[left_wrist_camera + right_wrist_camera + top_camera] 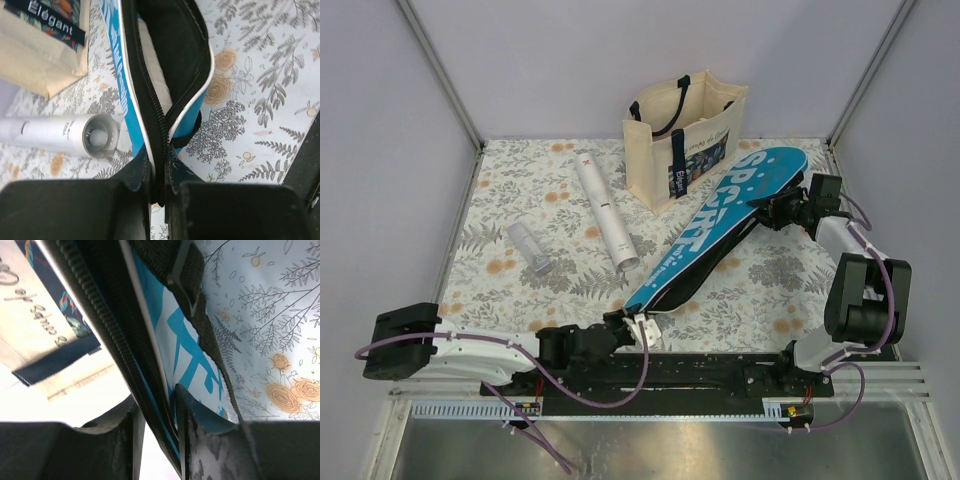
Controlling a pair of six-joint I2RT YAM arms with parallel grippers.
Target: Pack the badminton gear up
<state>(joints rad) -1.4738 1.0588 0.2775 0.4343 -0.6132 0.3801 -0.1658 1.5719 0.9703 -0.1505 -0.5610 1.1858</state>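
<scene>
**Racket case held at both ends, tube left outside**

*Top view.* Racket case, blue and lettered "SPORT", is held slantwise above the flowered bench. Its narrow end is near, at the left hand; its broad end is far and to the right, at the right hand. Long white tube lies apart to the case's left, nearer the left arm, with its axis running far to near. A short white cylinder lies further left. The cream tote bag stands behind, just beside the case's broad end. No racket lies loose on the bench. White panels wall it on three sides.

*Left wrist view.* Left hand is clamped on the case's narrow tip. The zip gapes beyond it, with a white length inside, probably a racket handle. The tube's open mouth lies just beside the case.

*Right wrist view.* The case's toothed rim passes between the right hand's fingers; whether they press it cannot be told. A reach for the tube would probably fall to the left arm.
</scene>
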